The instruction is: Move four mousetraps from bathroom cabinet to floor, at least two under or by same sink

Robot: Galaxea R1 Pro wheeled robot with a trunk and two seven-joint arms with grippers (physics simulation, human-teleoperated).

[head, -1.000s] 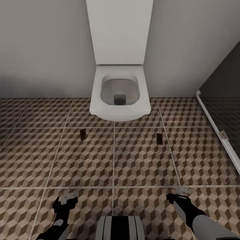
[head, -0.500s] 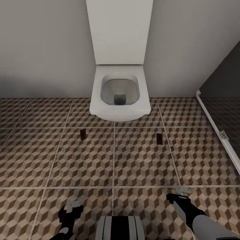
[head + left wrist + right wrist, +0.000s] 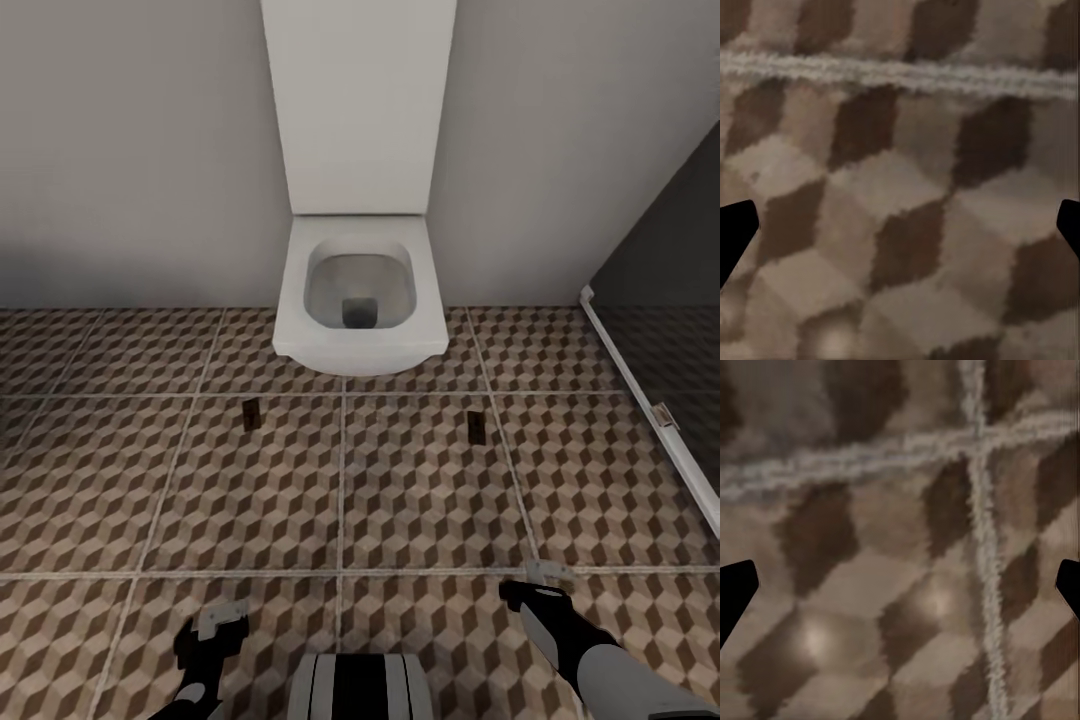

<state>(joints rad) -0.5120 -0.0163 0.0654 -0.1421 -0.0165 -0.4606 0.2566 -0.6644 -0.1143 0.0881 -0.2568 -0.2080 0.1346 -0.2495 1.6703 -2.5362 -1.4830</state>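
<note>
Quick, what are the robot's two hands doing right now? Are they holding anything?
Left hand: open, holding nothing, above the bathroom floor.
Right hand: open, holding nothing too.

The left end effector has pulled lower and rightward, nearer the trunk; the camera has tipped slightly, shifting the toilet downward.

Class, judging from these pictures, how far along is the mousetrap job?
Looks done: two mousetraps lie on the bathroom floor, either side of the toilet.

In hand: nothing; the left gripper and right gripper are open and empty.

Left: two more traps, and placing two by a sink.
</note>
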